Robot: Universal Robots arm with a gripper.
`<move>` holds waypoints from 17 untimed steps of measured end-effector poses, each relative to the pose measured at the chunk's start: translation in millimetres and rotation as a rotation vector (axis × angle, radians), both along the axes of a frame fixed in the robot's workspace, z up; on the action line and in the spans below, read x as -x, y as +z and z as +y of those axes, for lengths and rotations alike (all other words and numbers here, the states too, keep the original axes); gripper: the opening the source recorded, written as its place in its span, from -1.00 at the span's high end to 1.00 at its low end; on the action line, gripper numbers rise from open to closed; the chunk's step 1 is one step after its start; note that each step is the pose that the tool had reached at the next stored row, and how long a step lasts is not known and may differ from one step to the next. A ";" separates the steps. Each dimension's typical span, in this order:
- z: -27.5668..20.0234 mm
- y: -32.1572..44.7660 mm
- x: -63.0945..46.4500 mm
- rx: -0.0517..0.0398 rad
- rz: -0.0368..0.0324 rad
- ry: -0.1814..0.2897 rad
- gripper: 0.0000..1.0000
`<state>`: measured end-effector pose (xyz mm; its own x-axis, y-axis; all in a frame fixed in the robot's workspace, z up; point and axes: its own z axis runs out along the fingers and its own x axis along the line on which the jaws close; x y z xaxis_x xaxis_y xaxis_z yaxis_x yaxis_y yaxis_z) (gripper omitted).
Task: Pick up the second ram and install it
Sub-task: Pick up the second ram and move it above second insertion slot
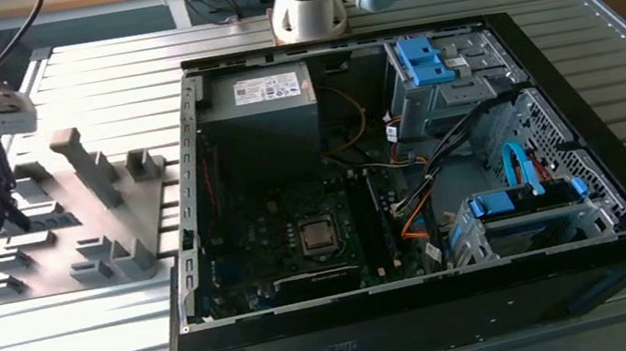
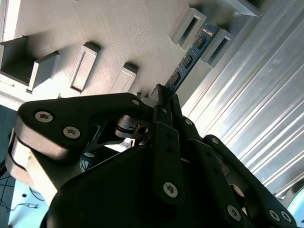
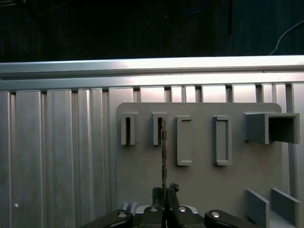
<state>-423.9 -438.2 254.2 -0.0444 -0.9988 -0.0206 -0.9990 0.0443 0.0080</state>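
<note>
End effector [image 3: 164,190] pinches thin, flat second ram [image 2: 188,60].

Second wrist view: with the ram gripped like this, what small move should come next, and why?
Probably a short straight lift away from the grey holder: the gripper looks closed on the second ram, whose far end is in the air above the holder brackets, so more height would keep it clear of them.

Blue-green second ram [image 2: 188,61], on edge, in gripper [image 2: 165,96]
</note>
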 end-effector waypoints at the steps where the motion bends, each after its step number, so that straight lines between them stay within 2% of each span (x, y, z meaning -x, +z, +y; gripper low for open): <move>1: 0.0 1.4 0.0 0.0000 0.0001 0.000 0.73; 17: 0.0 26.0 0.0 0.0001 0.0001 0.000 0.73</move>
